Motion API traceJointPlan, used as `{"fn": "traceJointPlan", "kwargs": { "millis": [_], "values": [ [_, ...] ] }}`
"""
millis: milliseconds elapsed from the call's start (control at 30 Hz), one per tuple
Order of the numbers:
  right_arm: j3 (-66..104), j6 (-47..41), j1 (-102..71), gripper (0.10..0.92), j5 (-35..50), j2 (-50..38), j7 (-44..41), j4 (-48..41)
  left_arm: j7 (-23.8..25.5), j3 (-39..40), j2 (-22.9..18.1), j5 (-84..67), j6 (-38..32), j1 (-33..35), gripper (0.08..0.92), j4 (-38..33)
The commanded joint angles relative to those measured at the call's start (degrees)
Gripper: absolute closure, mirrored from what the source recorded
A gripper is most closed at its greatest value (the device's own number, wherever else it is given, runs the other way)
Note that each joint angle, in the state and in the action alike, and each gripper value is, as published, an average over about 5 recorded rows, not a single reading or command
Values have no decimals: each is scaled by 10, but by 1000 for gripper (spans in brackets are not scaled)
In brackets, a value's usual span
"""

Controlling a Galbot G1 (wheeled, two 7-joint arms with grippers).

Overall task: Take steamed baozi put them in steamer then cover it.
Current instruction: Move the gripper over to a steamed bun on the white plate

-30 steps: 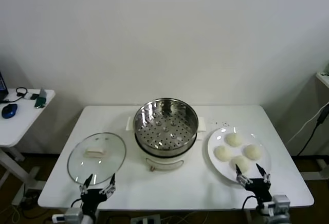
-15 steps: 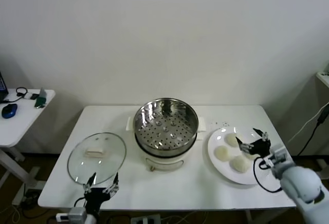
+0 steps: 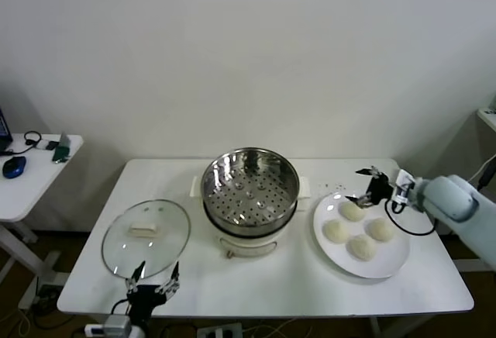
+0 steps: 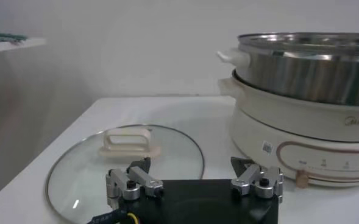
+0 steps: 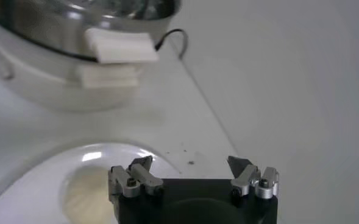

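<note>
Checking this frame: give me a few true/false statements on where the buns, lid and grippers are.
1. All four baozi sit on the white plate. True.
2. The cover is on the steamer. False: it lies flat on the table, to the steamer's left.
3. The right gripper holds a bun. False: its jaws are open and empty, above the plate's far edge.
4. The left gripper is open at the table's near edge. True.

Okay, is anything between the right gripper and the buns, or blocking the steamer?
Nothing visible. The open right gripper hovers over the steamed baozi on the plate, and the steamer stands uncovered, its cover aside.
</note>
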Motion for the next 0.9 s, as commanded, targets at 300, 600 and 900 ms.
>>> {"fn": "traceJointPlan", "kwargs": {
  "millis": [300, 600, 900],
  "values": [
    [-465, 111, 390, 203, -23, 138, -260, -254, 0, -9, -3, -2, -11, 1, 177, 4],
    [-392, 105, 302, 203, -68, 222, -252, -341, 1, -10, -8, -1, -13, 1, 177, 10],
    [-338, 113, 240, 203, -120, 250, -248, -392, 2, -10, -11, 2, -14, 4, 177, 13]
  ]
}}
